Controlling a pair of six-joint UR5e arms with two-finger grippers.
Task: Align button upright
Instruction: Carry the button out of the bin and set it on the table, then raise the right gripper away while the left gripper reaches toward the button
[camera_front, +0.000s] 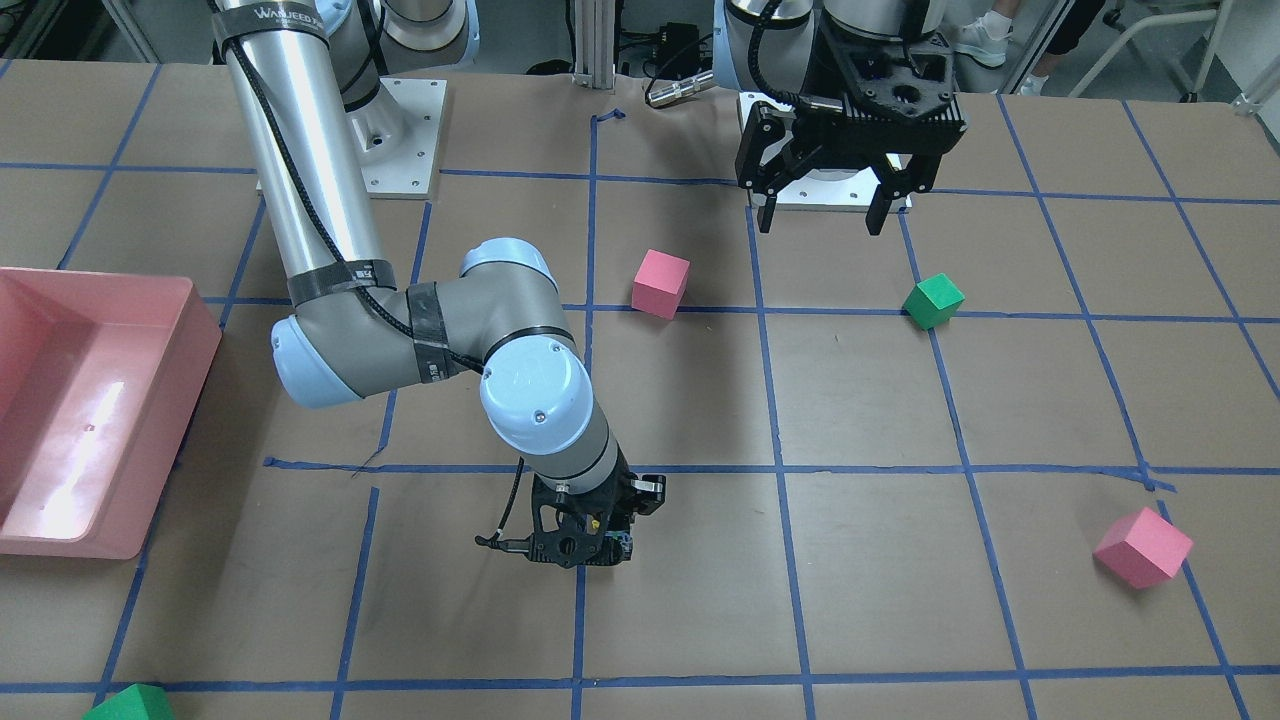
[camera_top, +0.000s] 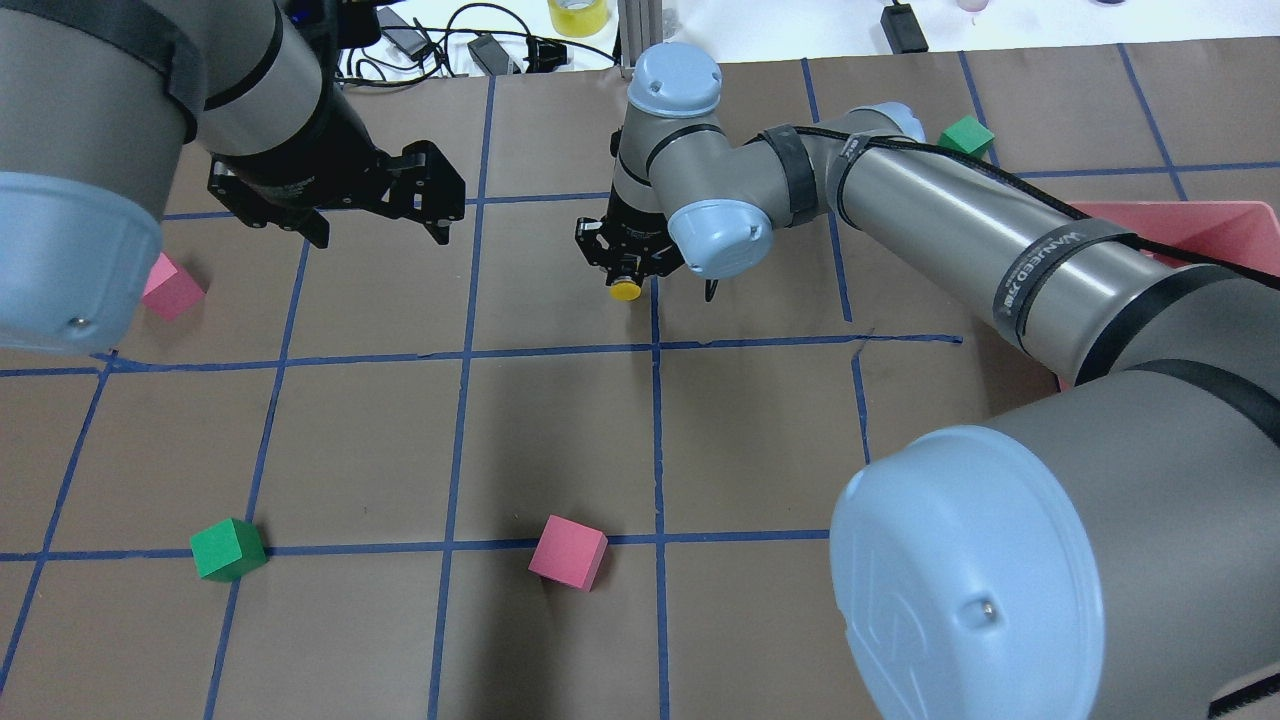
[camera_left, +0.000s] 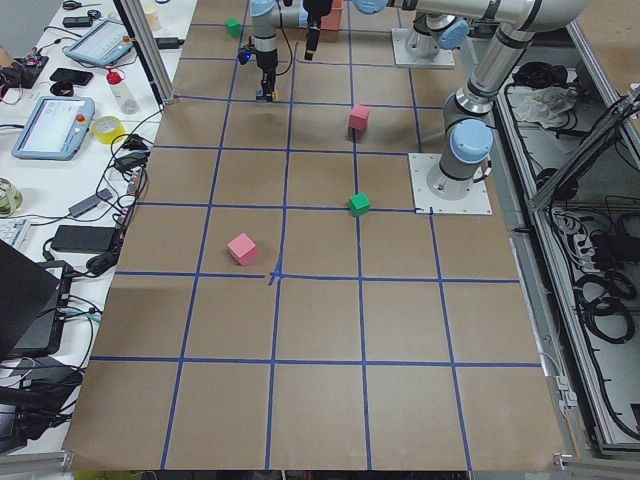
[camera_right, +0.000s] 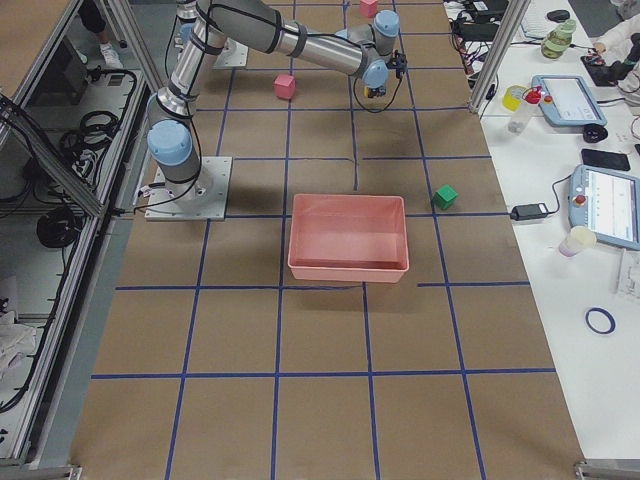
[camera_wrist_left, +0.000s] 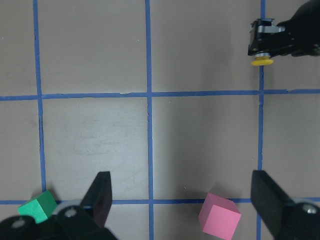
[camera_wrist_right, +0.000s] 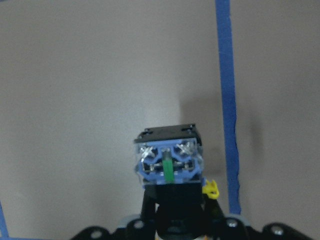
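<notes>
The button shows its round yellow cap (camera_top: 627, 290) just under my right gripper (camera_top: 630, 268), which is shut on its black body close to the table by a blue tape line. In the right wrist view the button's contact block (camera_wrist_right: 168, 165) faces the camera between the fingers. In the left wrist view the cap (camera_wrist_left: 262, 62) sticks out sideways from the right gripper (camera_wrist_left: 280, 42). I cannot tell whether the button touches the table. My left gripper (camera_top: 375, 235) hangs open and empty above the table, away from the button; it also shows in the front view (camera_front: 820, 215).
A pink cube (camera_top: 568, 553) and a green cube (camera_top: 228, 549) lie near the robot's side. Another pink cube (camera_top: 170, 288) is at the left, another green cube (camera_top: 966, 135) at the far right. A pink bin (camera_front: 90, 400) stands beside the right arm.
</notes>
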